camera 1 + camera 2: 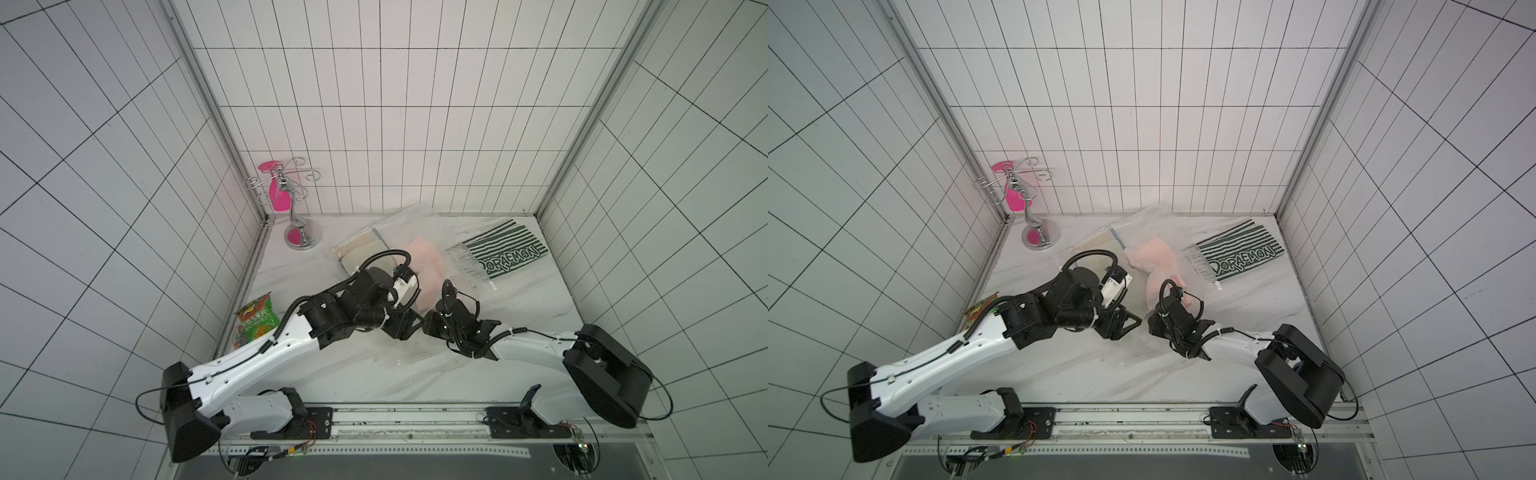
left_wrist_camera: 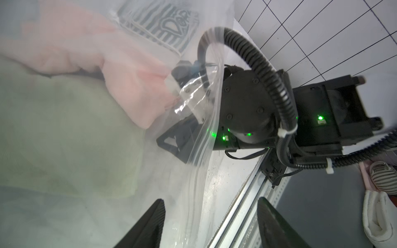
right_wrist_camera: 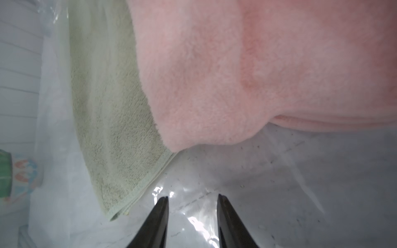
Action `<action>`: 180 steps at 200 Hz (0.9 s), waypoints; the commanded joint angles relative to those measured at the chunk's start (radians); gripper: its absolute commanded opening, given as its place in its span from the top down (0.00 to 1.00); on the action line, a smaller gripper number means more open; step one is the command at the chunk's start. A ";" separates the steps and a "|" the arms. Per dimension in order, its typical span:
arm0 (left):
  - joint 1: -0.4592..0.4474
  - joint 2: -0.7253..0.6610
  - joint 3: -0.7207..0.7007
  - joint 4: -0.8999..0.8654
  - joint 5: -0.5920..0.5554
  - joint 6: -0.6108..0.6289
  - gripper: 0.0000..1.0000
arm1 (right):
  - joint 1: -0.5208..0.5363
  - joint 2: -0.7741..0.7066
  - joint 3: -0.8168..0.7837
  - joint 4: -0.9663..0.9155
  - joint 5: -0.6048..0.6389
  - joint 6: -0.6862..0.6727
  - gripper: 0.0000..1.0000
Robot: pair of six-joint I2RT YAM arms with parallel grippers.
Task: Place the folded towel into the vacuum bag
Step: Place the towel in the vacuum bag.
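The vacuum bag [image 1: 409, 226], clear and crinkly, lies at the middle back of the table. Inside it a pink towel [image 1: 428, 268] lies bunched beside a pale green folded towel [image 3: 111, 120]. My right gripper [image 3: 193, 196] reaches in through the bag's mouth. It is open, just short of the pink towel [image 3: 225, 75], with only glossy film under its fingers [image 2: 171, 141]. My left gripper [image 2: 210, 199] hovers open at the bag's ribbed zip edge [image 2: 194, 193], which runs between its wide-apart jaws untouched. In a top view it [image 1: 1123, 326] sits left of the right wrist.
A green-and-white striped towel [image 1: 505, 255] lies at the back right against the bag's edge. A chrome hook stand [image 1: 301, 237] with a pink piece stands at the back left. A green snack packet [image 1: 255, 322] leans by the left wall. A metal rail [image 1: 415, 415] runs along the front.
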 commanded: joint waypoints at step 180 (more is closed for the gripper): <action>0.117 -0.025 -0.091 0.108 -0.055 -0.109 0.31 | -0.115 -0.536 -0.174 -0.346 0.064 0.195 0.57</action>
